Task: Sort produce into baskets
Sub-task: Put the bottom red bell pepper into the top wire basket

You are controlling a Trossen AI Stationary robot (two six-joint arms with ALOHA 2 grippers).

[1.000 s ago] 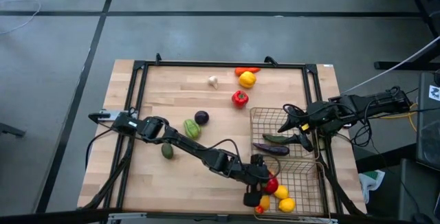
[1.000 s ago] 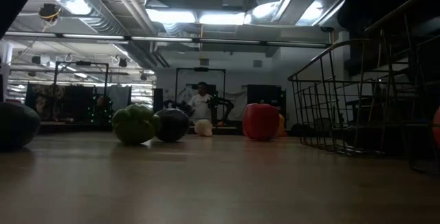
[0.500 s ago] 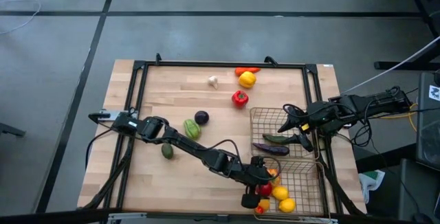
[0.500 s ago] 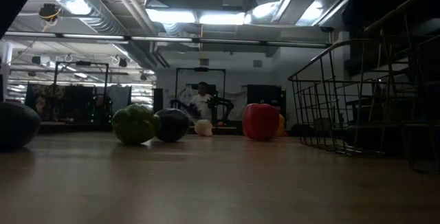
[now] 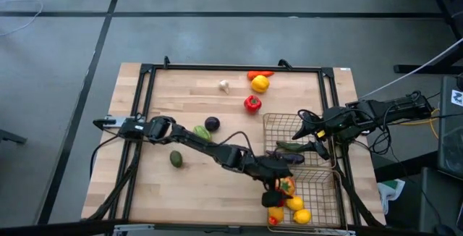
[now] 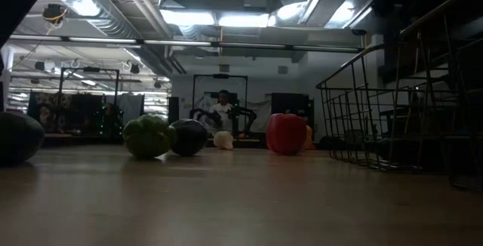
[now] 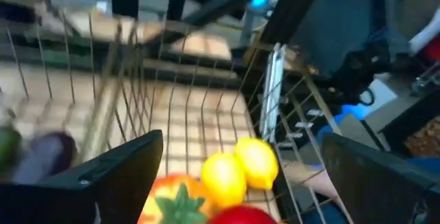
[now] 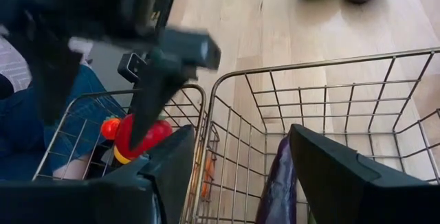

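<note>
Bench point(image 5: 195, 185): pale wooden bench top inside a black metal frame, seen from above with both dark arms reaching over it.
Dark green avocado point(image 5: 176, 158): lies alone on the bench wood at the left, apart from the other pieces.
Left arm: stretches from the bench's left side across to the near wire basket.
Light green ribbed pepper point(image 5: 202, 132): on the wood just beside the left arm, partly covered by it; in the low view point(image 6: 148, 136) it touches the dark purple round fruit.
Dark purple round fruit point(image 5: 212, 124): just beside the green pepper, toward the bench's middle.
White garlic bulb point(image 5: 224, 85): near the far edge, well apart from the baskets.
Red bell pepper point(image 5: 252, 103): on the wood just outside the far basket's far corner.
Yellow pepper point(image 5: 260, 83): near the far edge, touching an orange piece point(image 5: 259, 74) behind it.
Left gripper point(image 5: 276, 187): over the near square wire-mesh basket point(image 5: 329, 192); fingers spread wide and released, holding nothing. Its wrist view shows the dark fingers point(image 7: 110, 176) apart above two lemons point(image 7: 240, 169), an orange pepper with a green stalk point(image 7: 175, 200) and a red piece point(image 7: 244, 215).
Near basket contents: red, orange and yellow pieces heaped at its near left corner point(image 5: 288, 205).
Far square wire-mesh basket point(image 5: 272, 124): holds a long purple eggplant point(image 5: 289, 157) and a long green vegetable point(image 5: 291, 146).
Right gripper point(image 5: 320, 148): at the far basket's right side; fingers part-way apart, nothing visible between them.
</note>
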